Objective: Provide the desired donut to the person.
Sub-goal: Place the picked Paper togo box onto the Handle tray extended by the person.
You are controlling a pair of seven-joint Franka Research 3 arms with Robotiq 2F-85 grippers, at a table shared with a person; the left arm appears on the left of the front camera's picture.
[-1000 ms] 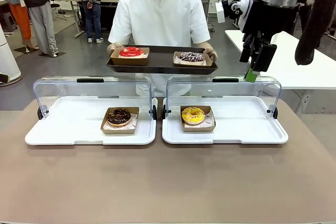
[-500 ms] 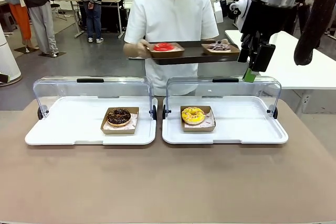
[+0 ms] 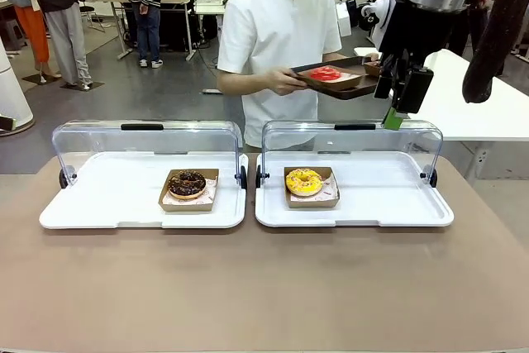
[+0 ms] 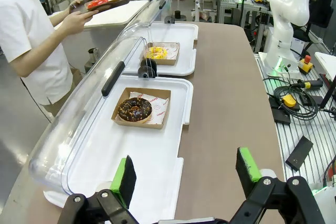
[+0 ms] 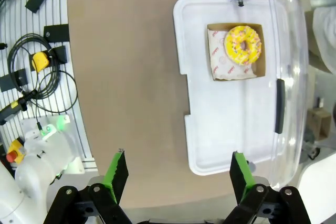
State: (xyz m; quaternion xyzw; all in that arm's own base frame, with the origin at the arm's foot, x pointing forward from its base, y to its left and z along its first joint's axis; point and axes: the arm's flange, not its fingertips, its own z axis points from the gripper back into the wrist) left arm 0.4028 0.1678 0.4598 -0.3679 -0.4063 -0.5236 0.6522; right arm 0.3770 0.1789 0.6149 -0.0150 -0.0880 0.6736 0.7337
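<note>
The person (image 3: 281,39) in a white T-shirt stands beyond the table, turned toward picture right. Both hands hold a dark tray (image 3: 351,88) with a red donut (image 3: 326,73) on it. A chocolate donut (image 3: 188,183) in a cardboard box lies on the left white tray (image 3: 99,204). A yellow donut (image 3: 304,181) lies boxed on the right white tray (image 3: 388,200). My right gripper (image 3: 397,113) hangs high above that tray's far right corner, open (image 5: 177,170) and to the right of the yellow donut (image 5: 243,44). My left gripper (image 4: 186,170) is open and empty, short of the chocolate donut (image 4: 135,109).
Clear hinged lids (image 3: 145,142) (image 3: 351,140) stand open behind both trays. A second white table (image 3: 488,113) lies at the right. Bystanders (image 3: 62,14) stand at the back left. Cables and control gear (image 4: 294,100) lie beside the table edge.
The person has swung the dark tray toward picture right. Its second donut has passed behind my right arm. Neither arm has moved.
</note>
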